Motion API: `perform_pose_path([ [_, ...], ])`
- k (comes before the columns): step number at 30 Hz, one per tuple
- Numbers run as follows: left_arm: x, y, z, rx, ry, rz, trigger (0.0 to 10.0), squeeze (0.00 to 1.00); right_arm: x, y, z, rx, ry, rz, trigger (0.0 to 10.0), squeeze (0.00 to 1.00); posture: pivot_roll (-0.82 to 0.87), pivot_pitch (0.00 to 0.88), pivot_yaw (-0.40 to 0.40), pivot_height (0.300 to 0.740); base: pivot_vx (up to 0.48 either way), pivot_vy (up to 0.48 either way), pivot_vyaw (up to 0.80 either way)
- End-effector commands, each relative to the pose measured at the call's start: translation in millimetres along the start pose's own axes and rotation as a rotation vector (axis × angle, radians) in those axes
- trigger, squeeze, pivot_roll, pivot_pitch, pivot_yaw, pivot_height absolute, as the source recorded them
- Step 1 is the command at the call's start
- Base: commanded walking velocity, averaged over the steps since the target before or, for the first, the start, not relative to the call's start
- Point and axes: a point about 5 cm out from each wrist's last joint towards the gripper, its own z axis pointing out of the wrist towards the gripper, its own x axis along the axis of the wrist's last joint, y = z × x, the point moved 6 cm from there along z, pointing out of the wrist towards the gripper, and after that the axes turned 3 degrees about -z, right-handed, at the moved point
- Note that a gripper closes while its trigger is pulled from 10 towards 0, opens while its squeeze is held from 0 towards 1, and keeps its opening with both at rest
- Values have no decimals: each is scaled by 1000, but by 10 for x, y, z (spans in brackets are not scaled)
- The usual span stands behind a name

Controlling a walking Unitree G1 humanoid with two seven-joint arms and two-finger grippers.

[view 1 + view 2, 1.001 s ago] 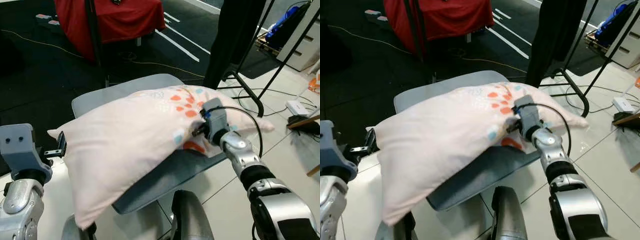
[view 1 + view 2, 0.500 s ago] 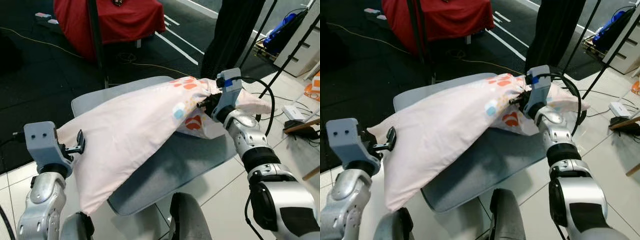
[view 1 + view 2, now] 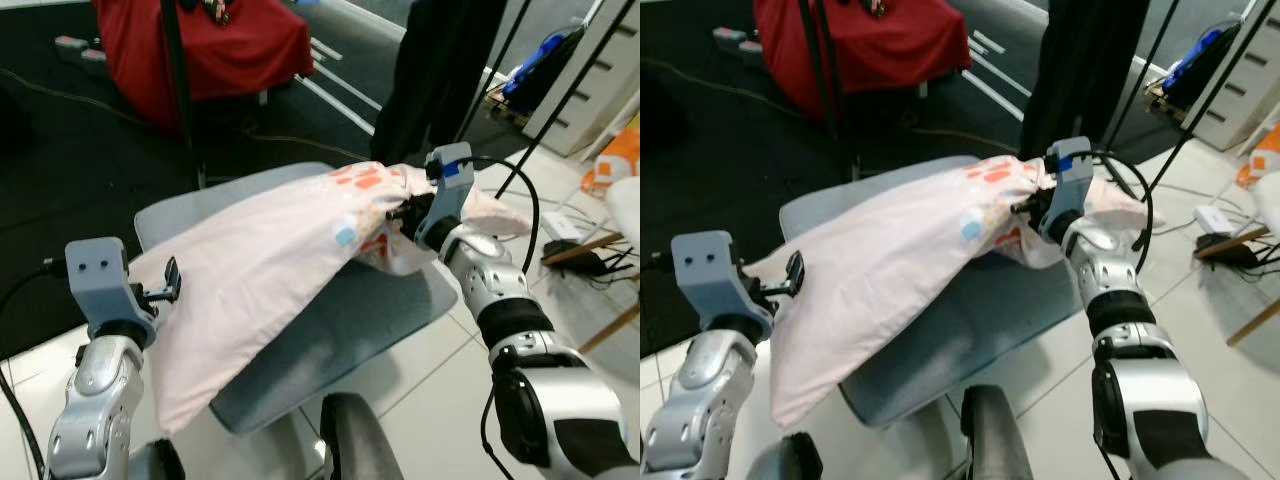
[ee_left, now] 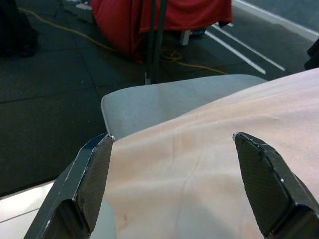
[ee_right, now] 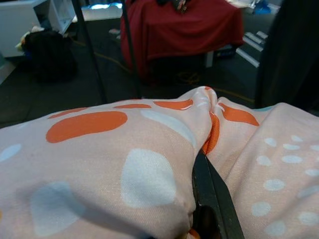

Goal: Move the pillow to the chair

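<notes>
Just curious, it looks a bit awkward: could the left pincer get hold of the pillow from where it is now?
Probably yes. The left pincer is open, its fingers either side of the pillow edge, with nothing between.

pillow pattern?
Pale pink pillow with orange and white blotches and small white dots. Clearest in the right wrist view.

Right tool (image 3: 408,212) pinched shut on cloth; left tool (image 4: 172,186) spread wide.
</notes>
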Motion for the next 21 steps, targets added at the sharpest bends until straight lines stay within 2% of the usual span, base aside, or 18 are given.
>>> perform_pose_path([
  [1, -77, 20, -15, 2, -20, 3, 10000, 0, 166, 19, -1, -2, 61, 17, 0, 0, -79, 48, -118, 490, 0, 0, 0],
  [4, -77, 24, -14, 2, -19, 3, 10000, 0, 163, 11, -1, 0, 61, 19, 0, 0, -79, 48, -118, 495, 0, 0, 0],
  [10, -123, 18, -6, 9, -46, -12, 10000, 0, 163, -12, 0, 9, 60, 27, 0, 0, -77, 43, -120, 515, -480, 0, 0],
  [21, -109, 8, -19, 10, -25, 2, 10000, 0, 170, -64, 18, 28, 63, 28, 0, 0, -73, 28, -124, 540, 0, 0, 0],
])
